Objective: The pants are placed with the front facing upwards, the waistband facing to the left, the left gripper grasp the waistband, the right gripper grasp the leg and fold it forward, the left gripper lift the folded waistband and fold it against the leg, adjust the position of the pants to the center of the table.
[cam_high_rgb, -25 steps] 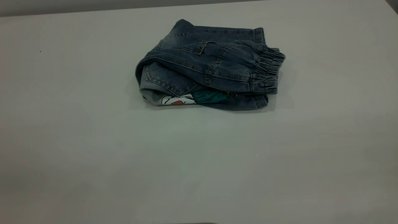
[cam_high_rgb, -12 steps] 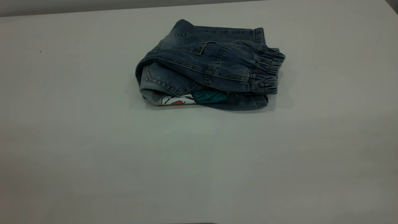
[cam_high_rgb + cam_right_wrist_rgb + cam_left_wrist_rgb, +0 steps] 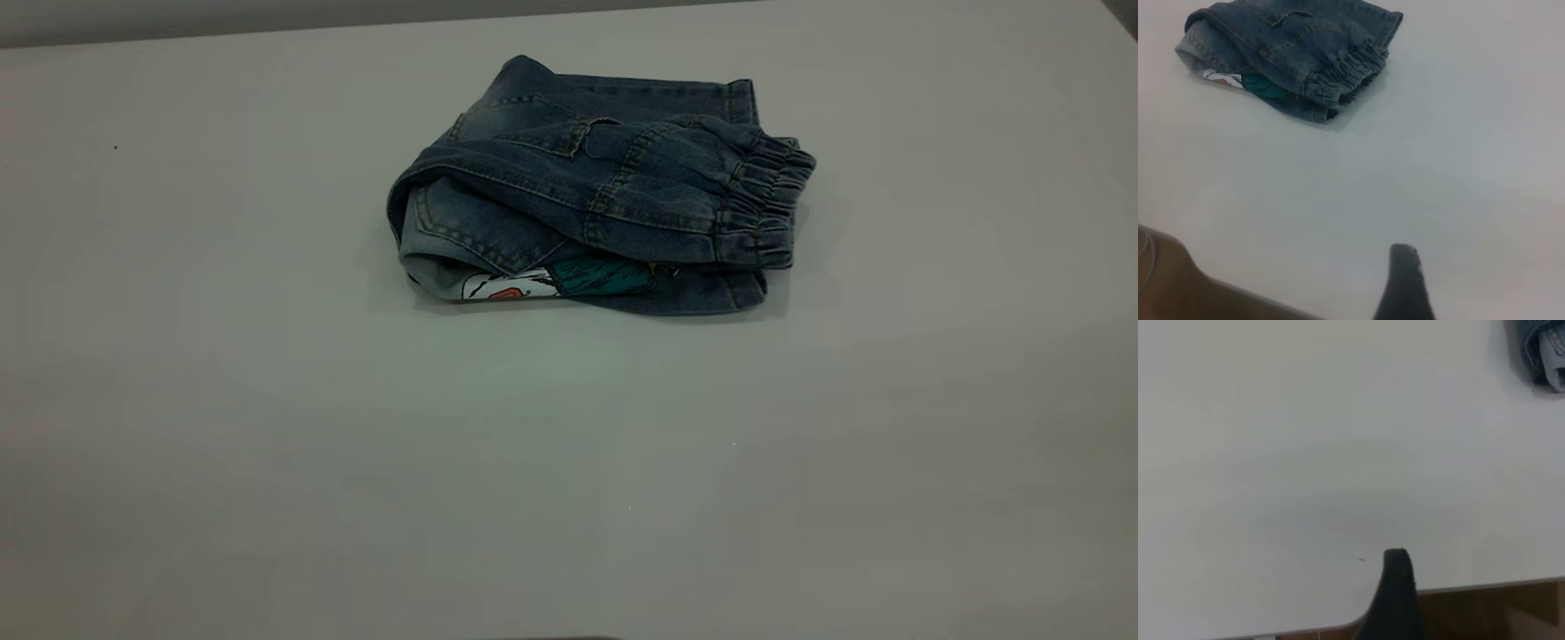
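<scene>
Exterior view: folded pants (image 3: 596, 191) lie alone on the table (image 3: 267, 400).

Blue denim pants (image 3: 596, 191) lie folded in a compact bundle, elastic waistband (image 3: 766, 206) at the exterior view's right.

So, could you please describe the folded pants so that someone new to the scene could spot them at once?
Look at the pale table: toward its far side lies the only item, dark blue denim pants folded into a compact bundle. A gathered elastic waistband sits at the right end, and a white, orange and teal print peeks from the front edge.
</scene>
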You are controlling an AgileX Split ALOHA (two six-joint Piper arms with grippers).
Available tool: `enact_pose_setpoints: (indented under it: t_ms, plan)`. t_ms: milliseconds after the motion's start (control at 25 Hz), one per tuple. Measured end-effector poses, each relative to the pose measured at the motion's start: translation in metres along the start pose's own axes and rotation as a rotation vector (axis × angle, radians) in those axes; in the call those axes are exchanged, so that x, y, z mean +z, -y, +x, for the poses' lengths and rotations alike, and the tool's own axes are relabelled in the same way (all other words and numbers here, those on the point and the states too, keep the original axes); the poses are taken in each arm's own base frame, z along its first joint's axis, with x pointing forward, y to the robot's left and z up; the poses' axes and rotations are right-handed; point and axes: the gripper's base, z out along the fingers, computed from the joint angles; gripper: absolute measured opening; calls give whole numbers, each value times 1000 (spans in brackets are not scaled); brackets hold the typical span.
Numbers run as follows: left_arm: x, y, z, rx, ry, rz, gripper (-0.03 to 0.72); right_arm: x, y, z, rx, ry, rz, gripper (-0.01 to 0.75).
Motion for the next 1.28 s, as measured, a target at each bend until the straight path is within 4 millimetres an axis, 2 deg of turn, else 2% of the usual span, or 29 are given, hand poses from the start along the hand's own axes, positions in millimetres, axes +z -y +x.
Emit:
enact_pose_setpoints:
  t_ms: [200, 480, 1280]
  plan:
    - [0, 0, 0, 0, 0, 0, 571, 0, 1, 0, 2, -2, 12, 456]
    - [0, 0, 0, 2, 0, 0, 571, -1, 13, 1, 146, -3, 147, 456]
    - [0, 0, 0, 2, 0, 0, 571, -1, 14, 1, 169, 1, 153, 456]
